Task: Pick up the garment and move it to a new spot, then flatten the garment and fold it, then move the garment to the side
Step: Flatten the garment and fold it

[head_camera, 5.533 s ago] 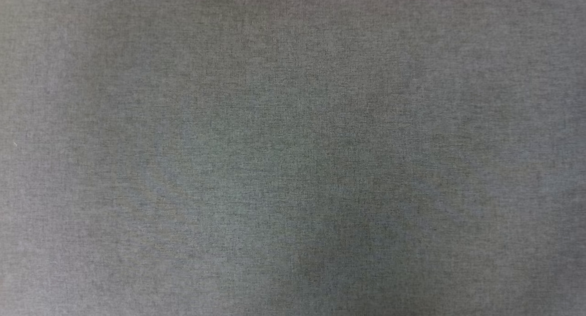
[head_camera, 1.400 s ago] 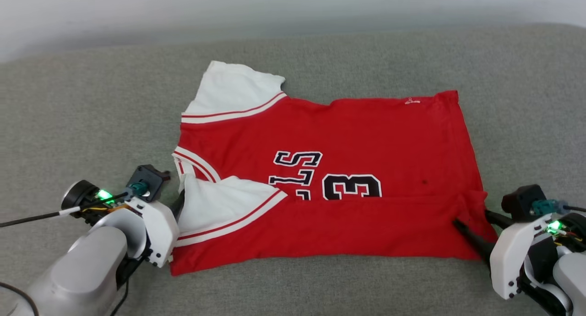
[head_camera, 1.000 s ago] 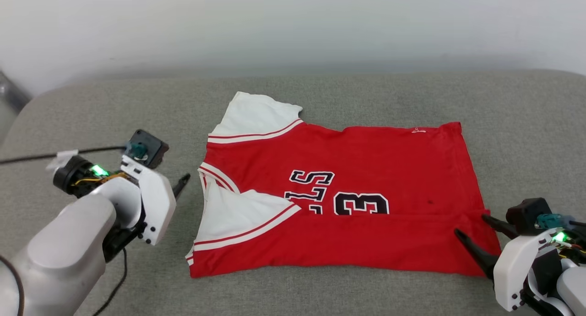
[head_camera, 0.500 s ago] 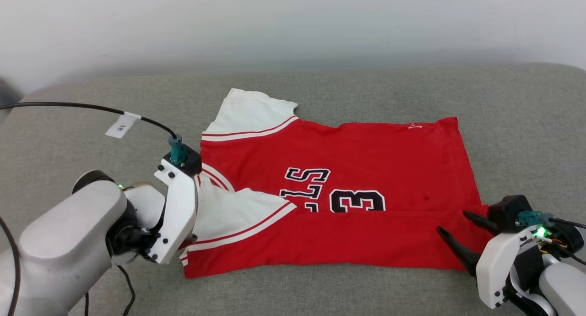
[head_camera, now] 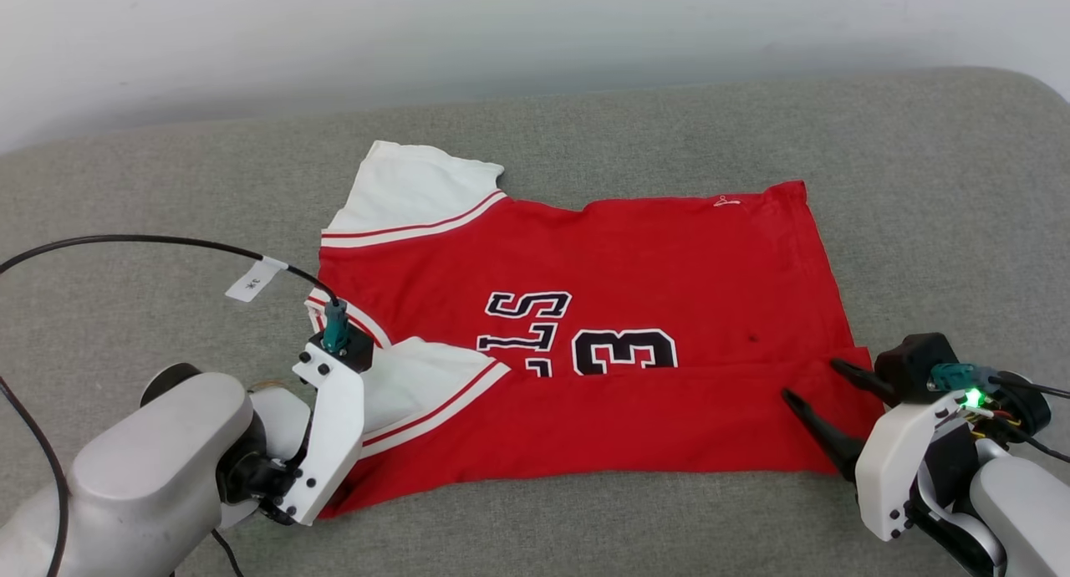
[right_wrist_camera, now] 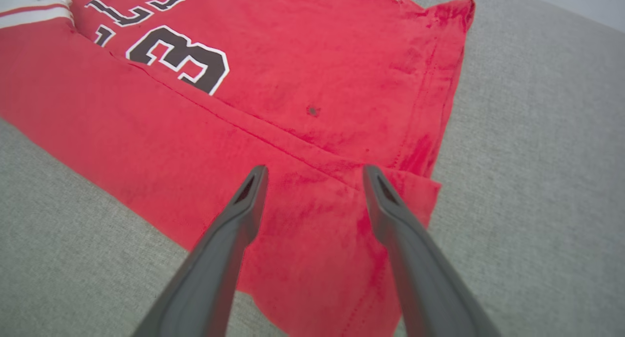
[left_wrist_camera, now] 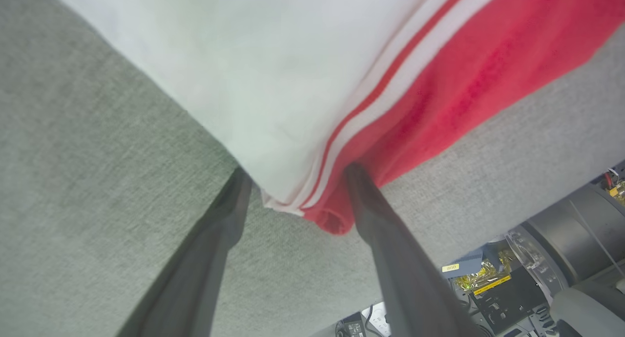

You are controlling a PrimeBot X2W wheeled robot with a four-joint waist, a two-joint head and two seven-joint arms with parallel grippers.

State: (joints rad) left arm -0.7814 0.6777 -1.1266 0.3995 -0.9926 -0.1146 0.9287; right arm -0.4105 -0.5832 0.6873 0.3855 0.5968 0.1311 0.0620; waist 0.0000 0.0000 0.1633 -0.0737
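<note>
The left gripper (left_wrist_camera: 298, 173), its two dark fingers spread, straddles the near-left corner of the garment (head_camera: 635, 251), where a white sleeve meets the red body. The red shirt lies mostly flat in the middle of the grey cushion (head_camera: 150, 192), collar toward the robot's left, its near edge folded over the lower part of the black lettering. At right, the right gripper (head_camera: 812, 380) holds its fingers parted over the shirt's near-right corner.

Garment (head_camera: 685, 251): soft matt cloth, slightly fuzzy. Cushion (head_camera: 919, 184): coarse grey weave. Arm casing (head_camera: 334, 426): smooth plastic.
</note>
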